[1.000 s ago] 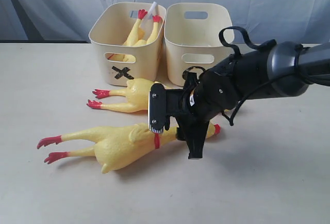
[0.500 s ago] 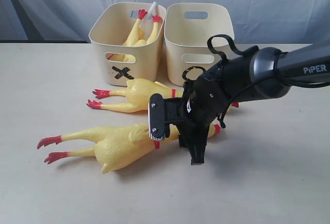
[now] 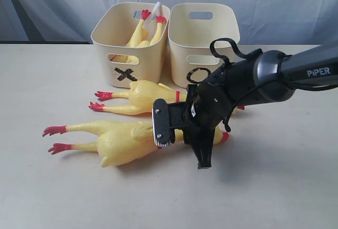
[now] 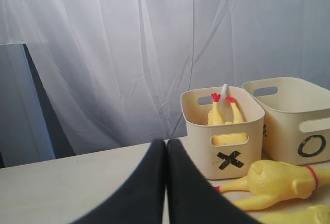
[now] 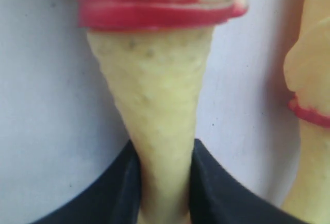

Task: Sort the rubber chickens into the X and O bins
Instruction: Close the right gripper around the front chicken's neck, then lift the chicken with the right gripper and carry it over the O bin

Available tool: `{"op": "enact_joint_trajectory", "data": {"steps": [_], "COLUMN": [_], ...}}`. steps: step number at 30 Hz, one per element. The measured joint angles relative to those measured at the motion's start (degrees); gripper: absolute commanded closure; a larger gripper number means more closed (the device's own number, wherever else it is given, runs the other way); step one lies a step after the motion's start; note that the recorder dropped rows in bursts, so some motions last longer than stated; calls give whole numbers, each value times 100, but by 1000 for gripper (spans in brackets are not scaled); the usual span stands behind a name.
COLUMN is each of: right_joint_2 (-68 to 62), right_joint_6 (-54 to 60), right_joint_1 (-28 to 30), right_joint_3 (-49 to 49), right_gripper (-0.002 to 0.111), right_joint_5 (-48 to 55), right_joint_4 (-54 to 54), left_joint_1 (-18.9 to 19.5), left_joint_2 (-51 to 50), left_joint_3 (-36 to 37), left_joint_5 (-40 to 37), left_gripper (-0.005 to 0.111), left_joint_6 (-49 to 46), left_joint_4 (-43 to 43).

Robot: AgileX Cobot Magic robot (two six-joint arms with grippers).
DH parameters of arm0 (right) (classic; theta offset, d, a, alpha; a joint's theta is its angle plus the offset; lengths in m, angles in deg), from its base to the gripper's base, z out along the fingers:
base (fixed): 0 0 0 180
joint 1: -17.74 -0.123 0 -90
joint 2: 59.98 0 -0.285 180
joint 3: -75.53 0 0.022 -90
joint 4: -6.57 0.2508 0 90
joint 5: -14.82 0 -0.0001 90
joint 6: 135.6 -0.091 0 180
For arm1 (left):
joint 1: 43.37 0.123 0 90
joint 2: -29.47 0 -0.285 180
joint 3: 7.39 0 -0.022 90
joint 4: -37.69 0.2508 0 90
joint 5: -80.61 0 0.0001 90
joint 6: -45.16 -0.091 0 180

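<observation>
On the right gripper, the jaws clamp the neck of the near rubber chicken, which lies on the desk before the X bin and O bin. On the left gripper, the jaws are pressed together and hold nothing.

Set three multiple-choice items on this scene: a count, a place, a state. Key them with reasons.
1. How many yellow rubber chickens lie on the beige table? A) one B) two C) four
2. Where is the chicken with upturned red feet? A) in the cream plastic bin marked X B) in the bin marked O C) on the table
3. The right gripper is: A) wide open B) closed on the near chicken's neck C) gripping a bin
Key: B, the near chicken and the far chicken; A, its feet poke above that bin's rim; B, fingers press both sides of the neck.
</observation>
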Motion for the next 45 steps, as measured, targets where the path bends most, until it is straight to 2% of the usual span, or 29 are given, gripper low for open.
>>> {"op": "enact_joint_trajectory", "data": {"steps": [5, 13, 22, 28, 32, 40, 45], "right_joint_2": [52, 679, 1874, 2810, 3341, 3651, 3557], "right_joint_6": [-10, -10, -10, -418, -1626, -5103, -6639], "right_joint_1": [0, -51, -111, -111, -121, -121, -121], "right_joint_3": [0, 0, 0, 0, 0, 0, 0], "right_gripper": [109, 109, 109, 109, 109, 109, 109], "right_joint_5": [98, 974, 1723, 1659, 1245, 1088, 1130], "right_joint_4": [-12, 129, 1765, 2072, 1280, -2119, -3619], "left_joint_1": [0, 0, 0, 0, 0, 0, 0], "left_joint_2": [0, 0, 0, 0, 0, 0, 0], "left_joint_3": [75, 96, 96, 96, 96, 96, 96], "left_joint_5": [-12, 21, 21, 21, 21, 21, 21], "left_gripper": [107, 107, 107, 107, 107, 107, 107], "left_joint_6": [0, 0, 0, 0, -12, -12, -12], "left_joint_4": [0, 0, 0, 0, 0, 0, 0]}}
